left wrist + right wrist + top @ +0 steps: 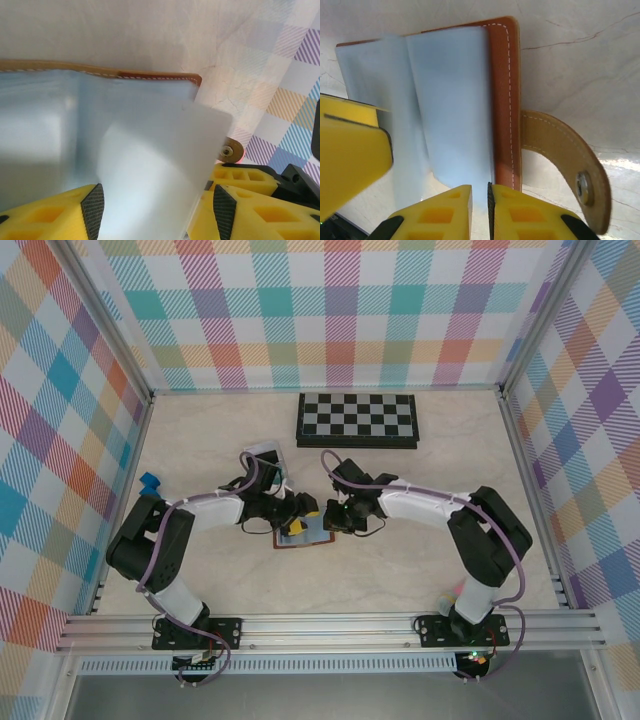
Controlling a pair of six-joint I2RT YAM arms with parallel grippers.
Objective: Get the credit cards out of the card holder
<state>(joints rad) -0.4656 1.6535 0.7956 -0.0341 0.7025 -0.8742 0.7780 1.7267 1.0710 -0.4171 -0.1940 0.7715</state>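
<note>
At the table's (420,570) middle the card holder (305,534) lies open, one pale frosted plastic sleeve (165,165) slanting out across the other smooth blue-grey sleeves (450,100); any cards are hidden, so I judge most work remains. My left gripper (157,202) stands apart astride that thin, round-cornered rectangle. My right gripper (480,200) is almost together at the stitched brown leather edge; whether it pinches, I cannot tell

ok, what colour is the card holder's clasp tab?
Clasp tab is tan leather, white-stitched; best in right wrist view.
</note>
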